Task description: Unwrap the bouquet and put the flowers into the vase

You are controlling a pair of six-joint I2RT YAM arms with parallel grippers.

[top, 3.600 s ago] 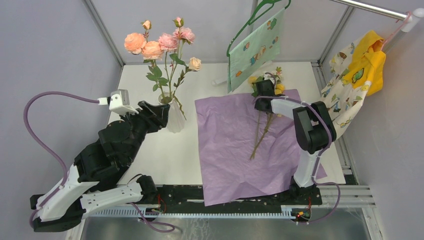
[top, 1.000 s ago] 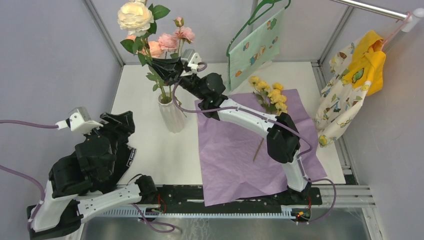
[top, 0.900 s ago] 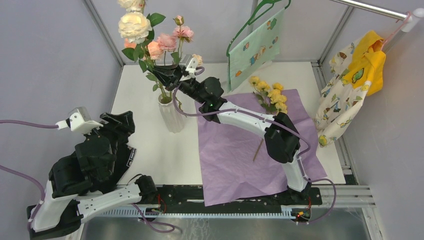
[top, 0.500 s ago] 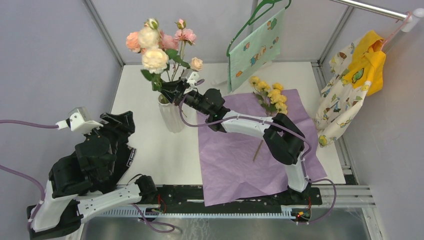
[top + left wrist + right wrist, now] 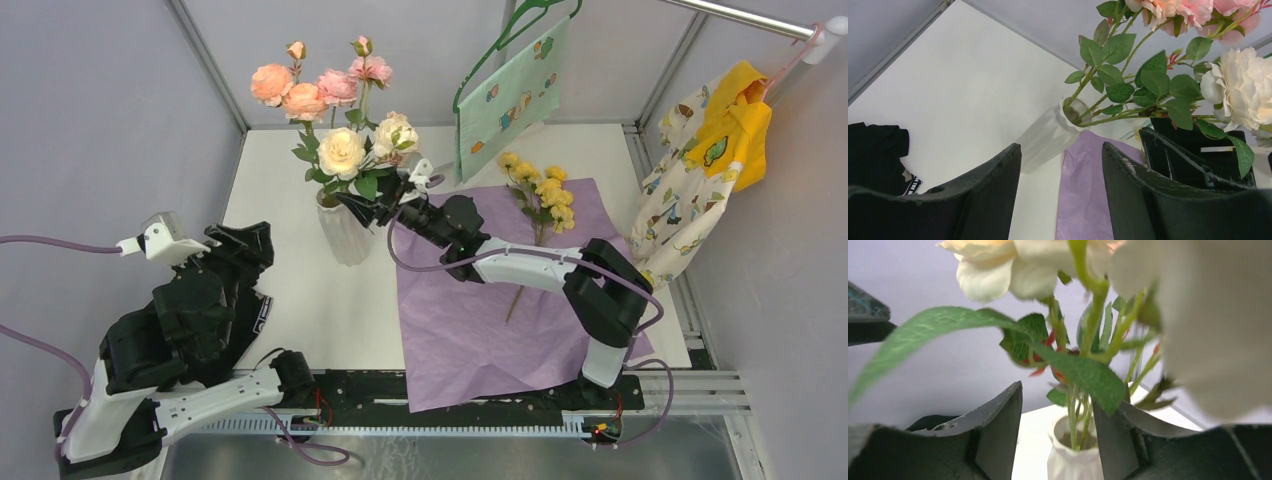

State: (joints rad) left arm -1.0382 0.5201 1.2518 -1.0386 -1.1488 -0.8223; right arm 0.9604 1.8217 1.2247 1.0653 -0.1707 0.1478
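Purple paper [image 5: 470,320] lies flat, pink spray [image 5: 305,95] and cream-white spray [image 5: 345,152] sit in the vase [image 5: 345,238] — right gripper [image 5: 372,205] parted around the cream stems, left gripper [image 5: 1060,148] open, idle — only the yellow spray [image 5: 540,190] on the paper left to move.

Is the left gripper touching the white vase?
Apart. The top view shows bare white table between the left gripper and the vase.

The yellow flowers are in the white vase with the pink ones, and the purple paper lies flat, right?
No: the yellow flowers lie on the purple paper, not in the white vase; the top external view shows it. The rest holds.
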